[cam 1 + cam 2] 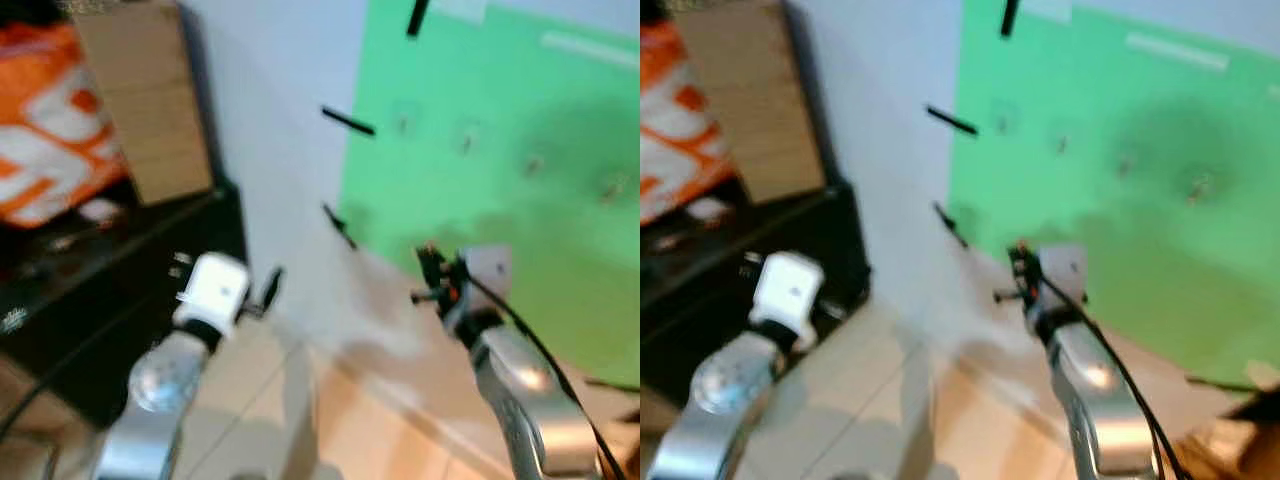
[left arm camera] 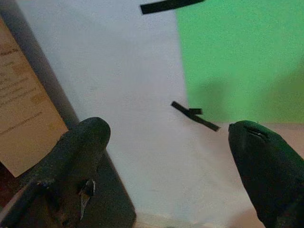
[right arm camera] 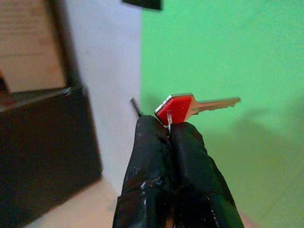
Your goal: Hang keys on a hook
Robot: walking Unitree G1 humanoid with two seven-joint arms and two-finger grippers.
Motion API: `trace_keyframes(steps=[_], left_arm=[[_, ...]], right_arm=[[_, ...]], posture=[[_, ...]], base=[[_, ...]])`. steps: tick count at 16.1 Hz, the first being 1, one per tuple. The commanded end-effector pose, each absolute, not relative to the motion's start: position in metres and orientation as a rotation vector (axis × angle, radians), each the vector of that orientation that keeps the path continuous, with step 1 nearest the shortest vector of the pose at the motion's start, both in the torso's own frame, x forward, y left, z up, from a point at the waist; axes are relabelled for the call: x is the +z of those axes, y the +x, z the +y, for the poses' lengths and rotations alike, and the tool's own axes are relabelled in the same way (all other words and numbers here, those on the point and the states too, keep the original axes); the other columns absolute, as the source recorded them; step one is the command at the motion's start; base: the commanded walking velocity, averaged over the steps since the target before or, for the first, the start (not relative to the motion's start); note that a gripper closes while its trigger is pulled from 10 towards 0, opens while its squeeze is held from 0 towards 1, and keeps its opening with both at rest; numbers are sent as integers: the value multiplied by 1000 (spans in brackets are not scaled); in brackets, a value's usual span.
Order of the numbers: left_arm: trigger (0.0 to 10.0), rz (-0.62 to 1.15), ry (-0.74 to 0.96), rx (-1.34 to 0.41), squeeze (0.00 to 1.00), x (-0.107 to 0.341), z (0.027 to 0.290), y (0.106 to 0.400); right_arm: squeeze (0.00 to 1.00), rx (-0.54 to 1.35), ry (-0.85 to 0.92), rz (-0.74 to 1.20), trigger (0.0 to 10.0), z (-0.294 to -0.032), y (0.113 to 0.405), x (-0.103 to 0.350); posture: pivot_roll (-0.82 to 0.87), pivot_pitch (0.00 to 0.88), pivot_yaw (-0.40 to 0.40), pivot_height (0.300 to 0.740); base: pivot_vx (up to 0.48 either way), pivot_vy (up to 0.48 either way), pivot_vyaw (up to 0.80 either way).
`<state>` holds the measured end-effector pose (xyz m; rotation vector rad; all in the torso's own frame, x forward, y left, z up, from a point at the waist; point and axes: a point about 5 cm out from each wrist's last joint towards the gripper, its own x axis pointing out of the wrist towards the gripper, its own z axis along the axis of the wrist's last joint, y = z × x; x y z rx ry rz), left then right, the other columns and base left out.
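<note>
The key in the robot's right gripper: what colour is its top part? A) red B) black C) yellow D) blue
A: in the right wrist view the right gripper is shut on a key with a red head and a silvery blade, in front of the green board.

Blurred cardboard box [image 1: 140, 100] on black cabinet [image 1: 110, 290]

- you are facing a pale wall [image 1: 270, 90] with a large green sheet [image 1: 500, 170] fixed to it on your right.
- short strips of black tape [image 1: 347, 122] sit along the sheet's left edge.
- to your left stands a black cabinet [image 1: 110, 290].
- a brown cardboard box [image 1: 145, 100] rests on top of it, beside an orange and white bag [image 1: 50, 130].
- the floor [image 1: 380, 420] is beige tile.
</note>
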<state>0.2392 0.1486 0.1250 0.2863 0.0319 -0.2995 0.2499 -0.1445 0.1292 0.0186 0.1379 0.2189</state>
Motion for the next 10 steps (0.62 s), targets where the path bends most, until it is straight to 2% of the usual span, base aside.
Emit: trace_keyframes(steps=[1,9,10], left_arm=[[10000,20,275,-329,0,128,140,240],[10000,31,282,-336,0,127,142,238],[10000,32,283,-340,0,127,141,238]], right_arm=[[0,192,11,136,10000,-154,249,129],[0,259,-9,98,10000,-145,252,138],[0,300,-39,84,10000,-141,252,140]], posture=[[3,0,-36,740],[9,0,-40,740],[9,0,-39,740]], base=[[300,0,0],[302,0,0],[304,0,800]])
